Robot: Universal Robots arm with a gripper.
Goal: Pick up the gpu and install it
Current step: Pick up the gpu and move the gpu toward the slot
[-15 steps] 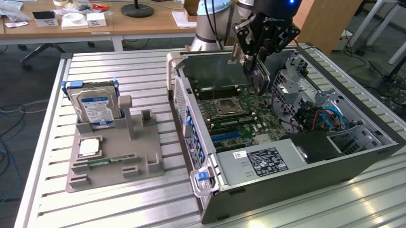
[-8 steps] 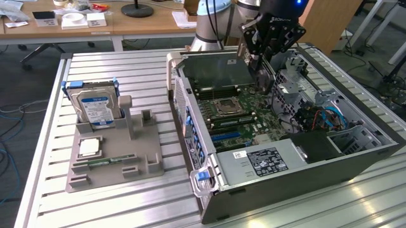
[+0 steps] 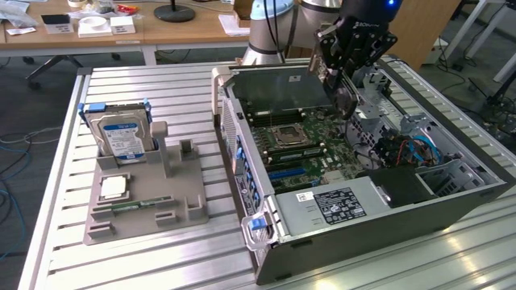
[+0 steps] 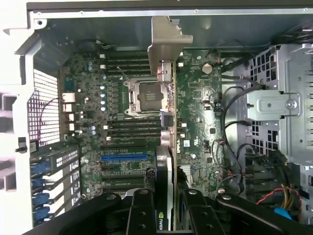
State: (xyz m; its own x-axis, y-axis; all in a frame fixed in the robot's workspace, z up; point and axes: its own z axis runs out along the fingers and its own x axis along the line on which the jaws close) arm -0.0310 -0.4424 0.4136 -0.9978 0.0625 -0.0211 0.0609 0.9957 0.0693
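One gpu [image 4: 164,166], clamped in the end effector [image 4: 166,208], hangs above the motherboard [image 4: 195,112].

The gpu [image 3: 344,99] is held edge-down by the gripper [image 3: 340,71] over the open computer case [image 3: 379,229] — hard drive [image 3: 121,136] is seen upright in the grey holder [image 3: 145,205].

Bright even light; glare on table [image 3: 455,257]

Grips a dark, silver-bracketed gpu [image 4: 164,171] in a black hand [image 4: 166,218]. Hangs over a green motherboard [image 4: 195,107] with one blue slot [image 4: 124,157]. Stands well apart from a silver, blue-labelled hard drive [image 3: 122,138] on a grey tray [image 3: 137,208], atop a silver ribbed counter [image 3: 161,266].
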